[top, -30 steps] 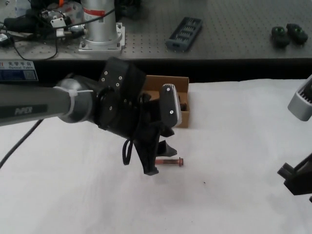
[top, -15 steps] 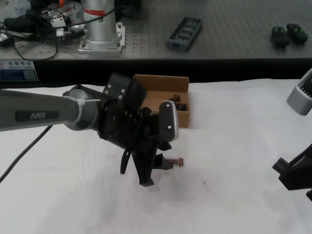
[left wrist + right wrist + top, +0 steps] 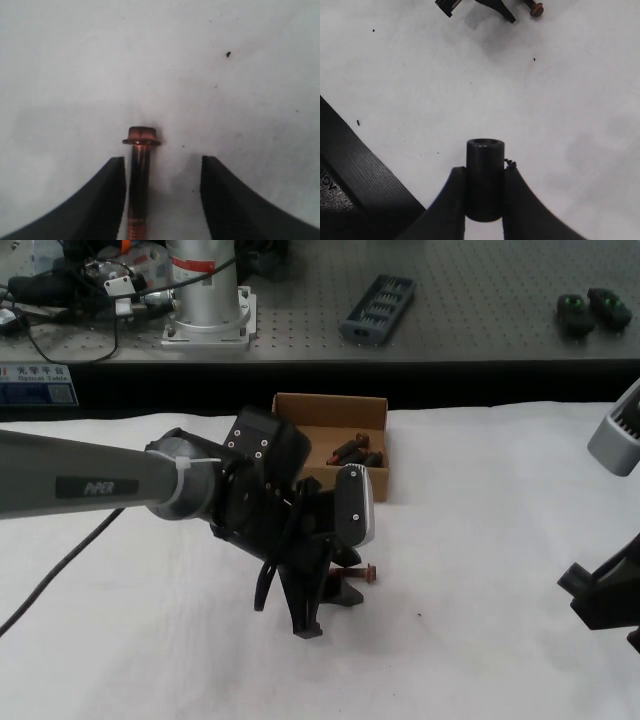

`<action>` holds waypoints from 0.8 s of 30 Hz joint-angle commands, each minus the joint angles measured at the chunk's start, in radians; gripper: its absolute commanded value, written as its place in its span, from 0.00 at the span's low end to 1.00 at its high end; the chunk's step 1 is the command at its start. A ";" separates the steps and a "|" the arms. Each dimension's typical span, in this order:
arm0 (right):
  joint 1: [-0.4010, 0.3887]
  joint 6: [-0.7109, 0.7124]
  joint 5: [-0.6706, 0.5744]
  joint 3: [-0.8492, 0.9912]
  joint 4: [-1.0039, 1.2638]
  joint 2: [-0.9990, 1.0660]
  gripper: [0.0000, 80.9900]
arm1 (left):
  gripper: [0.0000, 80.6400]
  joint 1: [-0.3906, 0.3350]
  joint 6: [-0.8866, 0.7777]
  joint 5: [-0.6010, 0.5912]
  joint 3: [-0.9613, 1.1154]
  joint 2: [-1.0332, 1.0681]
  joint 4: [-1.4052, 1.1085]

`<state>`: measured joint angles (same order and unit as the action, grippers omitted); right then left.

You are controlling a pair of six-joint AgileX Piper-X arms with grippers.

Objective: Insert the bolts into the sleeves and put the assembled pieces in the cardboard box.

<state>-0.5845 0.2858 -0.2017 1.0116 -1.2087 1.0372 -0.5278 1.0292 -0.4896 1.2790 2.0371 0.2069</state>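
1. Bench, mid-pickup: my left fingers [image 3: 102, 200] hang open, one on each side of a copper-coloured bolt [image 3: 140, 170]. The bolt lies flat on the white-covered surface [image 3: 250, 75], its flanged head pointing out past my fingertips.
2. The bolt is off-centre in the gap, just beside one finger and well apart from the other. I judge it best to shift sideways until the shank sits midway between them. Otherwise the far finger will push the bolt across as I close, and it may roll or skew on the cloth.
3. I would go down until my fingertips nearly touch the cover and pinch the shank close under the head. That should leave as much thread as possible free for the sleeve.
4. My right fingers [image 3: 452, 200] are clamped on the black sleeve [image 3: 485, 155]. Its open bore faces out beyond my fingertips, well away from the bolt and ready to take it.
5. The cardboard box [image 3: 330, 406] stands open-topped on the surface beyond my left arm, near the far edge of the white cover.
6. Several dark and copper-toned pieces [image 3: 355, 452] lie in the box toward one end. I cannot tell how many there are, or whether each is fully assembled.
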 commanded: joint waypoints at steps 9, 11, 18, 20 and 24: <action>0.002 -0.002 -0.017 0.001 0.009 -0.005 0.04 | 0.42 -0.003 -0.004 -0.001 0.036 0.046 -0.028; 0.002 -0.002 -0.017 0.001 0.009 -0.005 0.04 | 0.36 -0.003 -0.004 -0.001 0.039 0.053 -0.028; 0.011 -0.002 -0.017 0.001 0.009 -0.005 0.04 | 0.18 -0.003 -0.004 0.014 0.038 0.061 -0.026; 0.019 -0.002 -0.017 0.001 0.009 -0.005 0.04 | 0.12 -0.003 -0.004 0.025 0.038 0.061 -0.021; 0.034 -0.002 -0.017 0.001 0.007 -0.005 0.04 | 0.01 -0.005 -0.004 0.037 0.038 0.061 -0.019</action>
<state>-0.5559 0.2858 -0.2055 1.0116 -1.2087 1.0372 -0.5305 1.0292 -0.5016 1.3079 2.0772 0.1843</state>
